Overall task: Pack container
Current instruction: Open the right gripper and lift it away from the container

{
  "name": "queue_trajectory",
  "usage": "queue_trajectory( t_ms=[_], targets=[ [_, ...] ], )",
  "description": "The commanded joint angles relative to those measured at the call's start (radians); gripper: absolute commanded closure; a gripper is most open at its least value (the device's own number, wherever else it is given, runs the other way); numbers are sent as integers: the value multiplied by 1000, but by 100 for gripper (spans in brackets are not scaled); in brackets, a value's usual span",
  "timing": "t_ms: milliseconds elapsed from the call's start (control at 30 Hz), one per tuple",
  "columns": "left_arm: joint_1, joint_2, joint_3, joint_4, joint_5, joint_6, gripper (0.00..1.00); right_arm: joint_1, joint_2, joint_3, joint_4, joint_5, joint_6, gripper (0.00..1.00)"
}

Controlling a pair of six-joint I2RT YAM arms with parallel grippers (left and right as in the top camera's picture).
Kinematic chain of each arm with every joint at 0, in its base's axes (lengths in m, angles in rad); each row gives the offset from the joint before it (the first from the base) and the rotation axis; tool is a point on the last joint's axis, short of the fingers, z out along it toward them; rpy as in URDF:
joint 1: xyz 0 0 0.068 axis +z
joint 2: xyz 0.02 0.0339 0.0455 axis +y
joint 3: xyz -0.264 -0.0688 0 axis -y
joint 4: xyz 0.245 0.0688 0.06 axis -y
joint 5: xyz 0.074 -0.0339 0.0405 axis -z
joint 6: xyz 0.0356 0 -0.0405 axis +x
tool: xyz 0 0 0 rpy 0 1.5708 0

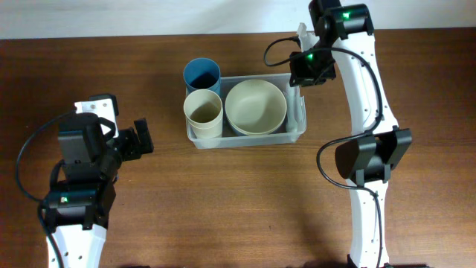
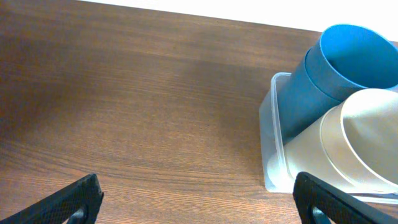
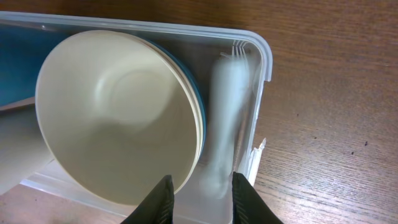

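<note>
Overhead, container: back-centre of the desk, holding a blue cup, a cream cup and a bowl.
Overhead, left gripper: near the desk's left edge, well apart from the container.
Left wrist, left gripper: fingers wide apart, nothing between them.
Right wrist, right gripper: fingers narrowly apart, astride a white fork lying along the container's right wall.

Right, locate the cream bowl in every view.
Overhead: cream bowl sits in the container's right half.
Left wrist: not visible; blue cup and cream cup at the container's end block it.
Right wrist: cream bowl fills left-centre, inside the container.
Shared landmark: the container, in all three.
</note>
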Motion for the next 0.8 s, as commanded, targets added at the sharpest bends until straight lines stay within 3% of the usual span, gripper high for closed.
queue_trajectory(
  t_ms=[0, 200, 400, 567, 767],
  targets=[
    [6, 2, -6, 2, 14, 19, 0, 9, 19, -29, 2, 16, 9, 73],
    [6, 2, -6, 2, 14, 20, 0, 9, 19, -59, 31, 16, 8, 58],
    [6, 2, -6, 2, 14, 20, 0, -25, 9, -19, 32, 16, 8, 24],
    [6, 2, -6, 2, 14, 20, 0, -100, -25, 75, -53, 13, 7, 4],
    [6, 2, -6, 2, 14, 20, 0, -171, -130, 85, -54, -90, -50, 1]
  ],
)
